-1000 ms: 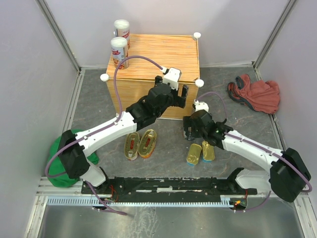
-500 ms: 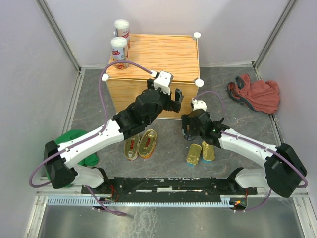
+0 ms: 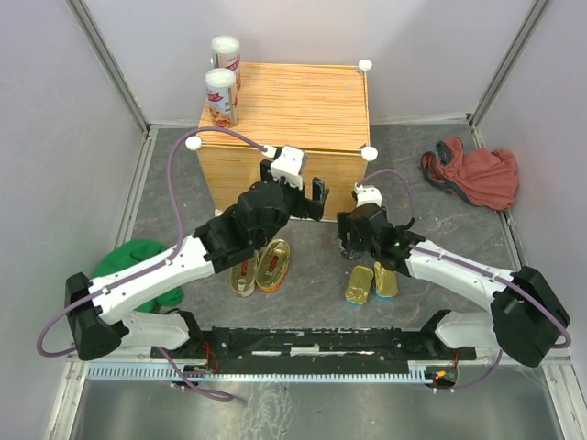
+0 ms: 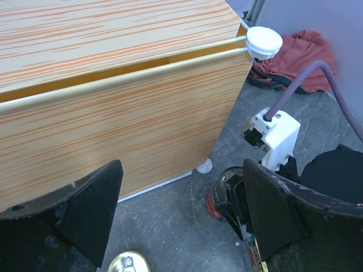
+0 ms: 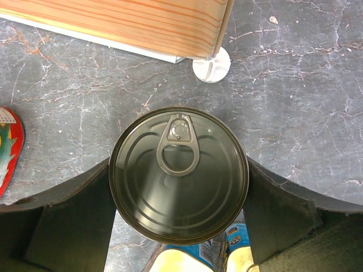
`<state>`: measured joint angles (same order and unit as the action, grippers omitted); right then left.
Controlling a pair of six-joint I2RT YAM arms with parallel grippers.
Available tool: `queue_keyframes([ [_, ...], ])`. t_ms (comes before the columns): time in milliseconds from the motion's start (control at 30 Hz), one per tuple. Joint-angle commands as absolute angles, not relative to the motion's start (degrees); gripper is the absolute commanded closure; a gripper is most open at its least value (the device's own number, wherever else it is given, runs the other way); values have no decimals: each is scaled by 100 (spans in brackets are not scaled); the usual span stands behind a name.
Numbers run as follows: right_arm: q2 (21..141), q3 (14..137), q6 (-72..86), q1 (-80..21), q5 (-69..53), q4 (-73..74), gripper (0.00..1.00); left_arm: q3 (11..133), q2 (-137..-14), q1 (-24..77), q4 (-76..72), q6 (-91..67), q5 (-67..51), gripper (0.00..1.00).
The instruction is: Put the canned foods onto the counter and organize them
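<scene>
The dark round tin (image 5: pixel 178 173) stands between my right gripper's fingers (image 5: pixel 74 215), which press on both its sides; my right gripper (image 3: pixel 356 240) is shut on it, in front of the counter's (image 3: pixel 293 96) right corner. The tin also shows in the left wrist view (image 4: pixel 222 195). My left gripper (image 3: pixel 307 200) is open and empty, just before the counter's front face (image 4: pixel 113 119). Two tall white-lidded cans (image 3: pixel 221 96) (image 3: pixel 226 53) stand at the counter's left rear. Two oval tins (image 3: pixel 244 270) (image 3: pixel 273 265) and two rectangular tins (image 3: pixel 359 284) (image 3: pixel 386 280) lie on the floor.
A red cloth (image 3: pixel 472 174) lies at the right, a green cloth (image 3: pixel 138 266) at the left under my left arm. White ball knobs (image 4: pixel 264 41) top the counter's corners, and a white foot (image 5: pixel 211 65) sits under its right front corner. Grey walls enclose the floor.
My left arm has drawn back from the counter's top edge, toward me and to the left, still open. My right gripper has stayed at the dark tin.
</scene>
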<state>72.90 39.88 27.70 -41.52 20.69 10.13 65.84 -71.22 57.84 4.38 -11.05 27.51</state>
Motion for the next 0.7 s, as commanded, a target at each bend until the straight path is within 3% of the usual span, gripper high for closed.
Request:
queue_keyframes([
  [0, 7046, 4040, 2574, -4180, 2075, 1027, 82, 6467, -6702, 5864, 324, -1333, 3023, 8],
  [100, 6921, 4172, 2475, -4200, 2033, 1204, 98, 6371, -6522, 5894, 340, -1332, 3095, 8],
  [667, 6278, 5091, 2284, -4461, 1962, 2100, 99, 6050, -5673, 5924, 524, -1353, 3695, 10],
])
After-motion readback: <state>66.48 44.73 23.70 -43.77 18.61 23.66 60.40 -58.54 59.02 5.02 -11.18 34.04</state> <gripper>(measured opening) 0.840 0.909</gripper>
